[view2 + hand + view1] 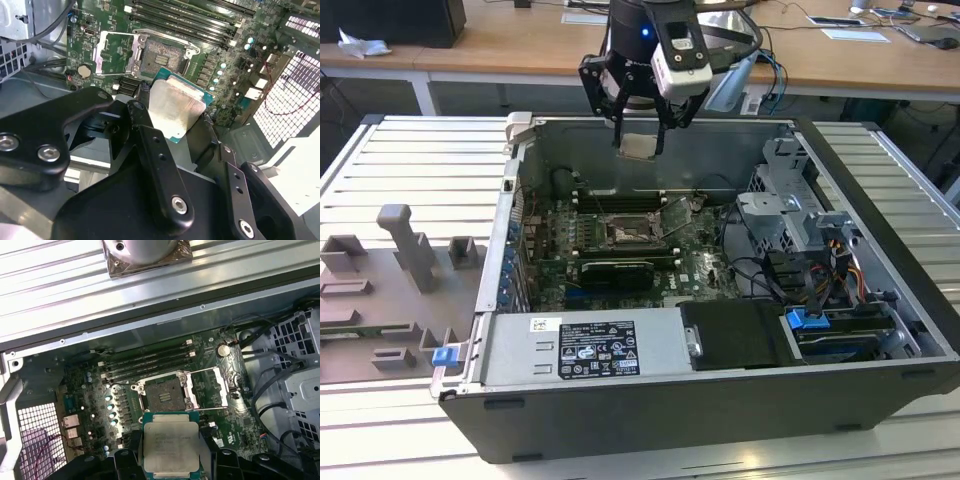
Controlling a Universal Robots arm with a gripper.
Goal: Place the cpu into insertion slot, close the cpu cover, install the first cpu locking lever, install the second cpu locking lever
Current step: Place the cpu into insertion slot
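The cpu was held clamped between the fingers of the gripper, raised well above the opened computer case, as seen in the exterior view. In the first wrist view, the insertion slot was seen bare, the cpu cover swung open beside it.

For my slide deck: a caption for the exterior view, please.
Gripper holds the cpu above the open computer case, over the motherboard.

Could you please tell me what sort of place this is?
Likely a robotics lab or workshop: an opened computer case sits on a ribbed metal bench, wooden desks stand behind, and the claw holds the cpu above it.
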